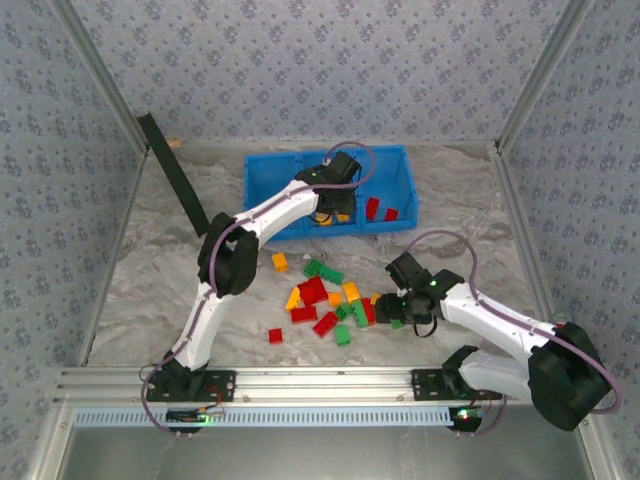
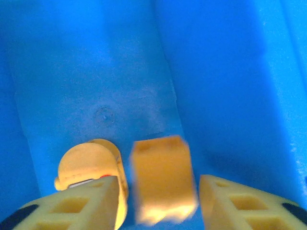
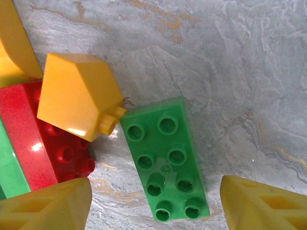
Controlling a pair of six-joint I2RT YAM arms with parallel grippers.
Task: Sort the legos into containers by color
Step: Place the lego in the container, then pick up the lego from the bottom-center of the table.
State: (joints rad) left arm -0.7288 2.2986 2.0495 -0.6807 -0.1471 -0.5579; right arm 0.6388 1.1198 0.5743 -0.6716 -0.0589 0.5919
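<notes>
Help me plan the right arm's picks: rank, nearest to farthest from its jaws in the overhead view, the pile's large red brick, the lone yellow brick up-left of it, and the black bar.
1. Large red brick, just left of the right gripper.
2. Lone yellow brick, farther up and left.
3. Black bar, far left.

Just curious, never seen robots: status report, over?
Left gripper open, yellow brick loose in blue tray. Right gripper open over green brick. Yellow piece crowds its corner.

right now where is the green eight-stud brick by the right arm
In the right wrist view the green brick lies studs up on the table between the right fingers, beside a yellow brick.
</notes>
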